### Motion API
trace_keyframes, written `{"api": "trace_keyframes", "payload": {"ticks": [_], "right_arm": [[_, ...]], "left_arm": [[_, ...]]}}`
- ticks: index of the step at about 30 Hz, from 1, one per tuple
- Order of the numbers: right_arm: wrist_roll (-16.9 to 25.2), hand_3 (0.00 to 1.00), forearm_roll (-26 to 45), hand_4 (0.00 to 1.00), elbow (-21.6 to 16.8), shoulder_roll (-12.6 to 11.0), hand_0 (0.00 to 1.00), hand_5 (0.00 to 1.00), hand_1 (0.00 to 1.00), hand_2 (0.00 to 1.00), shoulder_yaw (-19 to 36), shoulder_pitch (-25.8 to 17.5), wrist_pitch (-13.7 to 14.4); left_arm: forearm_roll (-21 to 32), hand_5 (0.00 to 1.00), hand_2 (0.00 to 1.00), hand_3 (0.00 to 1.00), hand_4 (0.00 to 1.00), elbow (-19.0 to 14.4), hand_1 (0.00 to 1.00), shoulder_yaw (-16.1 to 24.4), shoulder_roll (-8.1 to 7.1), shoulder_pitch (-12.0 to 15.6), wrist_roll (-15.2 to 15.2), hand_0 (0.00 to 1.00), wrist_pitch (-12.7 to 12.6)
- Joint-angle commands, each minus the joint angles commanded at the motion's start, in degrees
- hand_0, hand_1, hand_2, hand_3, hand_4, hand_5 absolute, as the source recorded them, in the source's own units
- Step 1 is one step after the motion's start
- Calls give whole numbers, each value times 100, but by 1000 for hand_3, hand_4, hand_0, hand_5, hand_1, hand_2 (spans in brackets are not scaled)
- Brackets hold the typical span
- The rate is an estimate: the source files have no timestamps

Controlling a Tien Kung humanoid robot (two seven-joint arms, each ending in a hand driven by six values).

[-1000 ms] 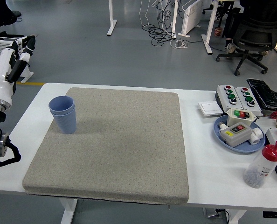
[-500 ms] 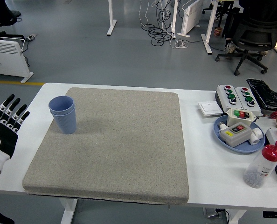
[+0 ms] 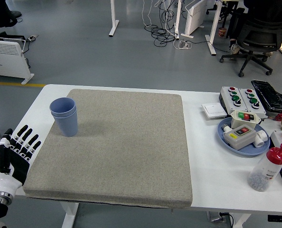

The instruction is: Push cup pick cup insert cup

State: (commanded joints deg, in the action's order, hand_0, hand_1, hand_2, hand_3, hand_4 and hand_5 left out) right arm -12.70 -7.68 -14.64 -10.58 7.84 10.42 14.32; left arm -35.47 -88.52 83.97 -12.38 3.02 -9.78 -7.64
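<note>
Left hand over the table's near-left edge, cups unheld.

I see the hand's black fingers stretched straight and spread, gripping nothing; it sits just beside the grey mat's left border; the two blue cups, one nested in the other, stand upright on the mat's far-left corner, well apart from the hand; I see no right arm.

Matt blue plastic cups stand on a rough grey felt-like mat covering the smooth white bench.
</note>
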Motion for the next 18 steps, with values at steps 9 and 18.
{"api": "trace_keyframes", "payload": {"ticks": [9, 18], "right_arm": [[-22, 544, -52, 92, 1, -4, 689, 480, 617, 631, 27, -5, -2], [-40, 544, -88, 91, -2, 1, 689, 479, 617, 630, 54, -23, -2]], "left_arm": [[-19, 998, 937, 864, 595, 87, 891, 18, 32, -62, 18, 874, -14], [-26, 998, 935, 866, 582, 111, 888, -13, 49, -59, 8, 875, -2]]}}
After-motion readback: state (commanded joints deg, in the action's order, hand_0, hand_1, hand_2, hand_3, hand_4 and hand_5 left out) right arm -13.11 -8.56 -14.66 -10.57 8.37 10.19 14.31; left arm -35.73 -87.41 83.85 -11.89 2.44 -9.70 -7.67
